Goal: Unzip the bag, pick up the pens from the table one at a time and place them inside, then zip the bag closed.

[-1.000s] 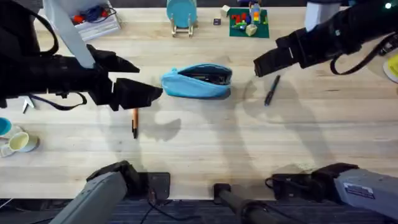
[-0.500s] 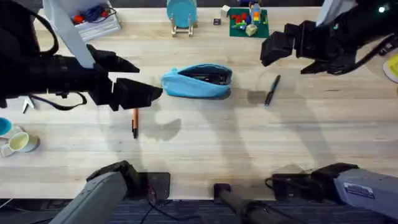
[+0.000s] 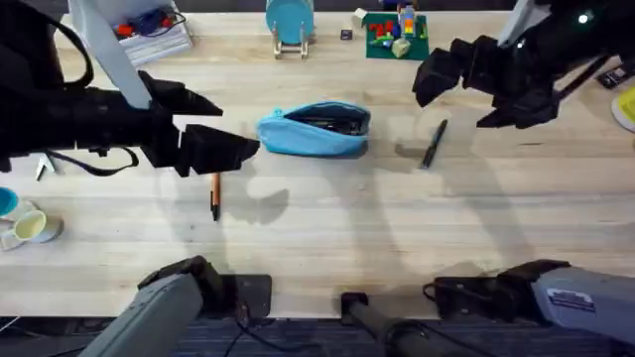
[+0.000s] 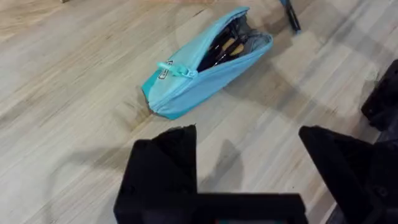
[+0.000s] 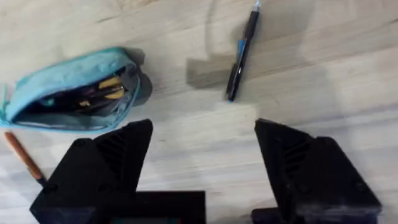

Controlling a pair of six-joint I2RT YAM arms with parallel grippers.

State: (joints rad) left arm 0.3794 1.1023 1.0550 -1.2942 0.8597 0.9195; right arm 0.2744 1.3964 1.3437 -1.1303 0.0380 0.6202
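pale plank table (image 3: 327,228); dark floor strip along near edge.

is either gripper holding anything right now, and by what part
Nothing is held. Both the left gripper and the right gripper are open and empty; both pens lie on the table.

Both arms were built of matte black links, with thin black cables looped loosely along them. Each gripper, the left gripper (image 4: 249,180) and the right gripper (image 5: 199,177), was fitted with two broad, blocky black fingers (image 5: 298,168) of angular, wedge-like form. Grey housings were seen at the two bases, and a small white label was carried by the right one.
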